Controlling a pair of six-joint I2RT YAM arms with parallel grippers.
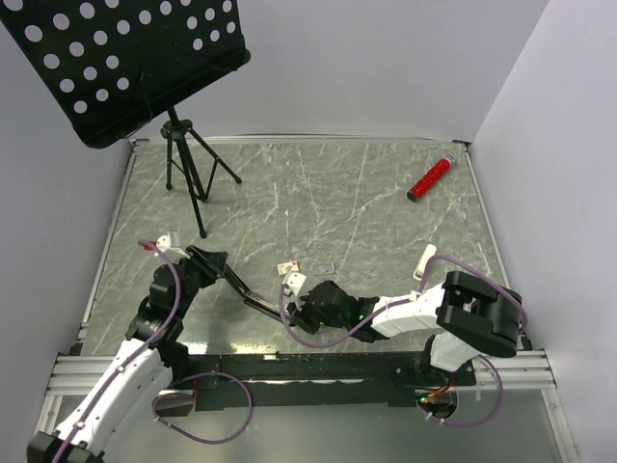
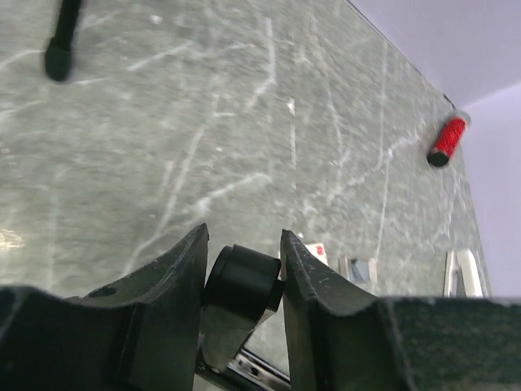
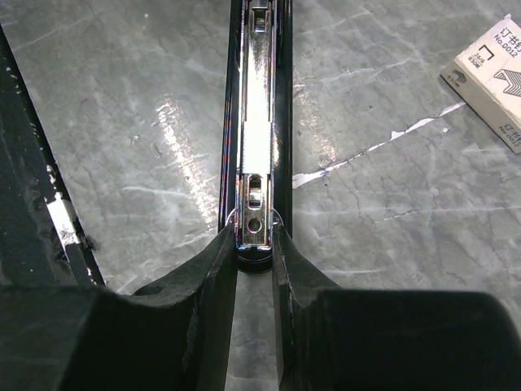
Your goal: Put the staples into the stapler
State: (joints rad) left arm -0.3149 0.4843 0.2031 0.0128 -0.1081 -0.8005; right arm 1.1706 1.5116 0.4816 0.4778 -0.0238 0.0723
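The black stapler [image 1: 246,289] is hinged open between my two grippers, near the front of the table. My left gripper [image 1: 214,260] is shut on its rounded black end [image 2: 244,281], both fingers touching it. My right gripper [image 3: 254,244] is shut on the other end, where the silvery metal rail [image 3: 256,122] runs away from the fingers. The staples' small cream box with reddish print [image 3: 492,77] lies just beside the rail, apart from both grippers. It shows in the left wrist view as a tiny box [image 2: 319,251], with a small greyish tray piece [image 2: 358,269] beside it.
A white rounded bar [image 1: 426,260] lies just behind the right arm. A red cylinder [image 1: 430,178] rests near the back right corner. A black perforated music stand [image 1: 125,58] on a tripod [image 1: 183,164] stands at the back left.
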